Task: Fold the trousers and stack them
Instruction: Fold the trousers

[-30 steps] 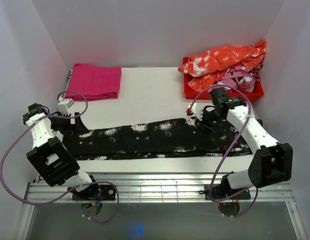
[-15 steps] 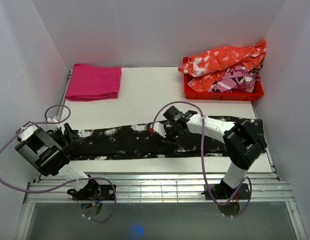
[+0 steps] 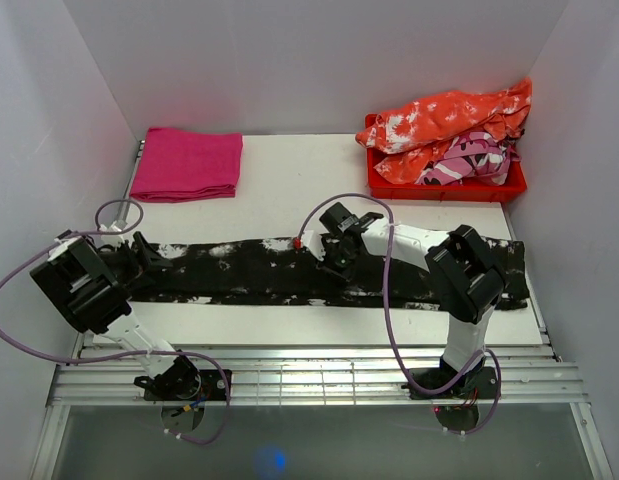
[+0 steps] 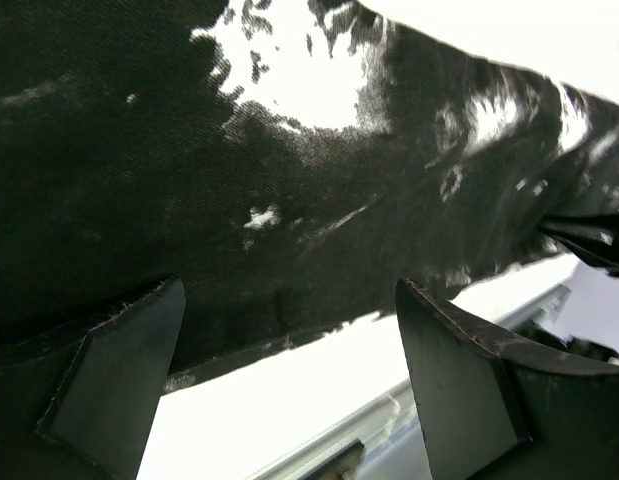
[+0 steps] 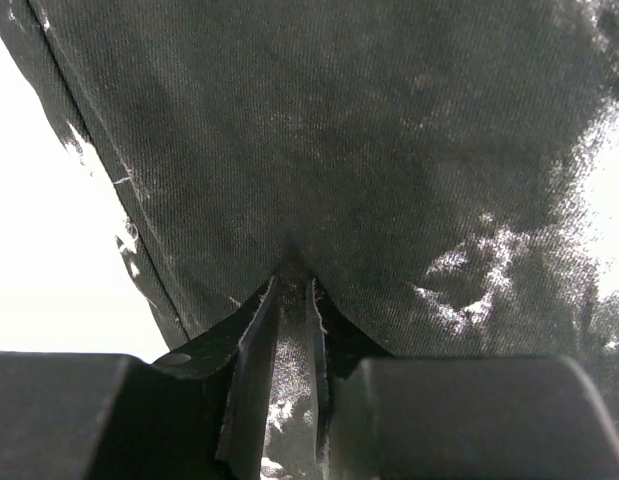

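Note:
The trousers (image 3: 229,272), black with white splotches, lie stretched flat across the table from left to right. My left gripper (image 3: 147,262) sits low at their left end. In the left wrist view it (image 4: 289,285) stands open wide, with the cloth's near edge (image 4: 289,150) and bare white table between its fingers (image 4: 119,370). My right gripper (image 3: 334,264) rests on the middle of the trousers. The right wrist view shows it (image 5: 294,282) shut on a small ridge of the black cloth (image 5: 339,130), pinched up between the narrow jaws.
A folded magenta cloth (image 3: 187,163) lies at the back left. At the back right, a red bin (image 3: 444,185) holds an orange-and-white garment (image 3: 449,118) and a pink patterned cloth (image 3: 471,160). White walls close in both sides, and a metal rail (image 3: 319,375) runs along the near edge.
My right arm swept left from the trousers' right part to their middle and its jaws closed on the cloth. The left arm swung down to the left end, still open.

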`<state>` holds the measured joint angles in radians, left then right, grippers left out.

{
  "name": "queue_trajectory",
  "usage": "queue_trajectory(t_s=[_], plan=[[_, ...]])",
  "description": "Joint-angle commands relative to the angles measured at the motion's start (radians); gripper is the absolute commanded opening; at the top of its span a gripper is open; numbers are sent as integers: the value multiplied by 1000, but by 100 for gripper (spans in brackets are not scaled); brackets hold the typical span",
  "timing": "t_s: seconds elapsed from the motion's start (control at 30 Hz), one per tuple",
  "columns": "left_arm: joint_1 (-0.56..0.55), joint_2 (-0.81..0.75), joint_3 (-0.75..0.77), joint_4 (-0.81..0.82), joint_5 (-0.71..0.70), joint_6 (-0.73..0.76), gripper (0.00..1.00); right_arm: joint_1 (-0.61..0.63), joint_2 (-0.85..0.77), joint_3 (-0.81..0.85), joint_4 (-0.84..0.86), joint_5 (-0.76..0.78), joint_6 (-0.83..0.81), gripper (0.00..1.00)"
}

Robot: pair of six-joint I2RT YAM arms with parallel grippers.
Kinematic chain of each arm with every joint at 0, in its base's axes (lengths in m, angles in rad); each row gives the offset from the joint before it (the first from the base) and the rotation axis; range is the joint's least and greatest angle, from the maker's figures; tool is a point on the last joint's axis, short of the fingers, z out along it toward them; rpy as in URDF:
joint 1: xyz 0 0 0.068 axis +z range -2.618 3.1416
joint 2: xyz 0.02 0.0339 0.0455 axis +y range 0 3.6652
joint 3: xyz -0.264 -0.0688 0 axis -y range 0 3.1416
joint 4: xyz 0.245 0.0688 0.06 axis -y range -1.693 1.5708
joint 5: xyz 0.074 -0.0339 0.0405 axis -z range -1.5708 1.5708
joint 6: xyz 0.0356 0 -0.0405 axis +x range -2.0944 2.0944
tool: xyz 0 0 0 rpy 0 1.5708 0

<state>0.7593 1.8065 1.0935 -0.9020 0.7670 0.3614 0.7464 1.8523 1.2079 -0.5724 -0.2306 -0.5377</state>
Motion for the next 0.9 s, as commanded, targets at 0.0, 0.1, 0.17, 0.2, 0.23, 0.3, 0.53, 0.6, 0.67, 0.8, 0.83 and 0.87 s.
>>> queue_trajectory(t_s=[0.0, 0.1, 0.17, 0.2, 0.23, 0.3, 0.53, 0.6, 0.67, 0.8, 0.83, 0.87], plan=[[-8, -16, 43, 103, 9, -9, 98, -16, 27, 16, 65, 60, 21, 25], [-6, -73, 37, 26, 35, -10, 98, -13, -8, 48, 49, 16, 50, 27], [0, -143, 13, 17, 43, -22, 98, -9, -21, 68, 42, -22, 62, 28], [6, -166, 2, 6, 70, -24, 98, -5, -33, 84, 39, -32, 73, 29], [12, -186, -7, 5, 72, -41, 98, 1, -38, 94, 36, -54, 73, 30], [11, -226, -33, -3, 57, -59, 98, 14, -35, 113, 23, -64, 81, 31], [99, -226, -60, -6, -20, -162, 98, 74, -11, 143, 8, -61, 85, 37], [124, -228, -60, -2, -43, -185, 98, 91, -1, 148, 6, -58, 84, 42], [144, -217, -53, -2, -100, -200, 98, 105, 7, 153, 8, -43, 78, 43], [172, -187, -58, 15, -140, -236, 98, 139, 36, 170, 5, -18, 73, 39], [175, -182, -63, 20, -140, -239, 98, 149, 41, 174, 3, -12, 73, 37], [176, -174, -70, 28, -138, -243, 98, 154, 44, 176, 3, -6, 73, 36]])
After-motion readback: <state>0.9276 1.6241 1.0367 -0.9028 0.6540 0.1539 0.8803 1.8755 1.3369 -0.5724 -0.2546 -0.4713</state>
